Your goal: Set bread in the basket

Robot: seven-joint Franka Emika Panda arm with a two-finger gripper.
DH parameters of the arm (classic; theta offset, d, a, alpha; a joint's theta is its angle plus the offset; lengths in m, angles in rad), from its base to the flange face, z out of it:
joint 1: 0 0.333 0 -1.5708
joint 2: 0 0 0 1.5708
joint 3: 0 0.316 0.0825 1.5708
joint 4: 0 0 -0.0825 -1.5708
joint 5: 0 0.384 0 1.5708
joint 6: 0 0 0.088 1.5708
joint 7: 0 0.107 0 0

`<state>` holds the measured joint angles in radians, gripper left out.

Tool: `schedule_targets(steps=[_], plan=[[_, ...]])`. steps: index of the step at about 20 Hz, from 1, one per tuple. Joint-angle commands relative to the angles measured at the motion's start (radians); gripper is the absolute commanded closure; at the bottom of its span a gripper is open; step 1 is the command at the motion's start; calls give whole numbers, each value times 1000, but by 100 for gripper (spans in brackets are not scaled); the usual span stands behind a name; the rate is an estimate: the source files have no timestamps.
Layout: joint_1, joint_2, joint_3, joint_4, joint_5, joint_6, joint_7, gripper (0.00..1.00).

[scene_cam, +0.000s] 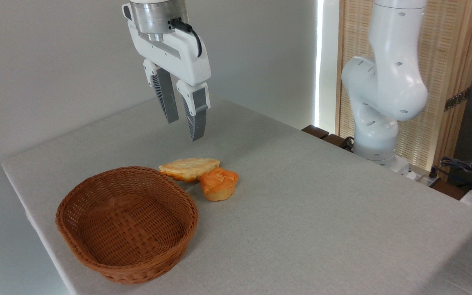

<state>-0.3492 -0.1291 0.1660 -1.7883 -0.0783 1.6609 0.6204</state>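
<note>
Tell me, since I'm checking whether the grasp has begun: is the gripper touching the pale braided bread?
Apart. The fixed camera shows the open gripper hanging well above the pale braided bread, bare table between them.

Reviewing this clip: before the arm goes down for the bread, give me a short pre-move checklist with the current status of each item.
1. Gripper empty and open: ok, a gap shows between the fingers and nothing is held.
2. Bread reachable: ok, it lies flat on the table, nothing on top of it.
3. Gripper above the bread: cannot tell exactly; it hangs high and appears roughly over it, but one view does not settle depth.
4. Clearance around the bread: not ok, the orange bun touches or nearly touches its right end, and the basket rim sits close on the left.
5. Basket ready: ok, upright and empty.
</note>
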Motion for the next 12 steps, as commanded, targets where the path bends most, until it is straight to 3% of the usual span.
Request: schedule_targets(steps=[1,12], plan=[[-16,-6,32,-16,-3,25,-13,0],[-16,35,61,-16,-5,137,-13,0]])
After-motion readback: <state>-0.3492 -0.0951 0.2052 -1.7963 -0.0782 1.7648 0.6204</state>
